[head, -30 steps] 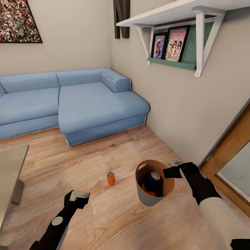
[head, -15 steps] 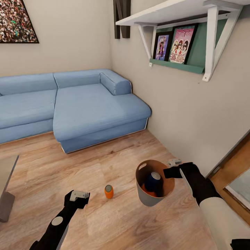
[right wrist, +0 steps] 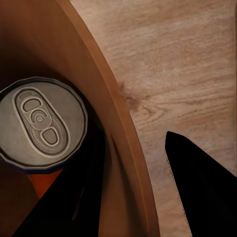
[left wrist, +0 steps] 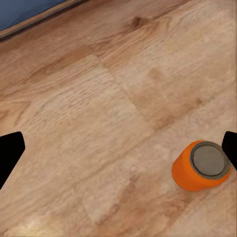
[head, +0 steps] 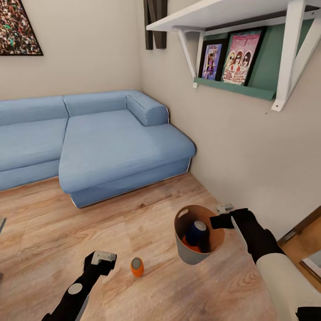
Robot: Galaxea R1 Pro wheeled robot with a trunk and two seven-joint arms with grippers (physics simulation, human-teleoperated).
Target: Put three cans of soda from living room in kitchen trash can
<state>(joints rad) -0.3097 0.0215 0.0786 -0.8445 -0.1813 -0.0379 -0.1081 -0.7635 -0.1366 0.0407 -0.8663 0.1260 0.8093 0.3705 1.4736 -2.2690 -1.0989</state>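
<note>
Copper-glossy tapered tash can (head: 191,254) gripped by right hand (head: 221,221); blue can (head: 196,232) inside.

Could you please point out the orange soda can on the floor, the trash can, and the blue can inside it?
Orange soda can (head: 137,266), head view, on its side wall.
Trash can (head: 189,257), head view, on its grey outer wall.
Blue can (head: 196,232), head view, on its body.

Blue sofa (head: 89,142) on wood floor (head: 147,285); white shelf (head: 232,13) above.
</note>
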